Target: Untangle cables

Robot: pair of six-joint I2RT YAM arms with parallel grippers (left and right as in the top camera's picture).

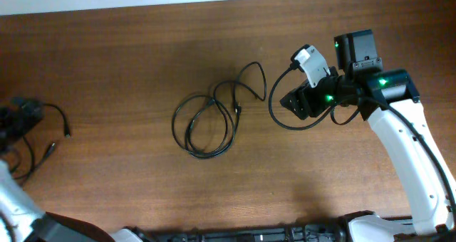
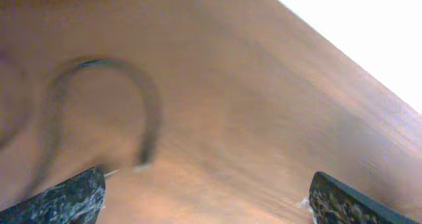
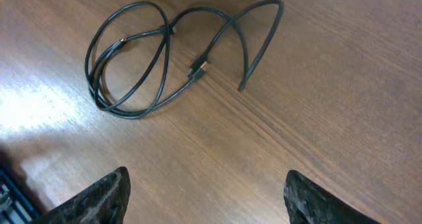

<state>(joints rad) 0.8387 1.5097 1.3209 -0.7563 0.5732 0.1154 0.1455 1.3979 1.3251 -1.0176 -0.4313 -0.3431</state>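
Overhead, item one: cables coiled at the middle of the table, long axis slanting toward my right gripper, open, empty and nearer; my left gripper, spread wide, sits well apart.

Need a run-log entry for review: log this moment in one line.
left gripper: open, empty, side cable nearby | right gripper: open, empty | centre cable coil: on table, ungripped
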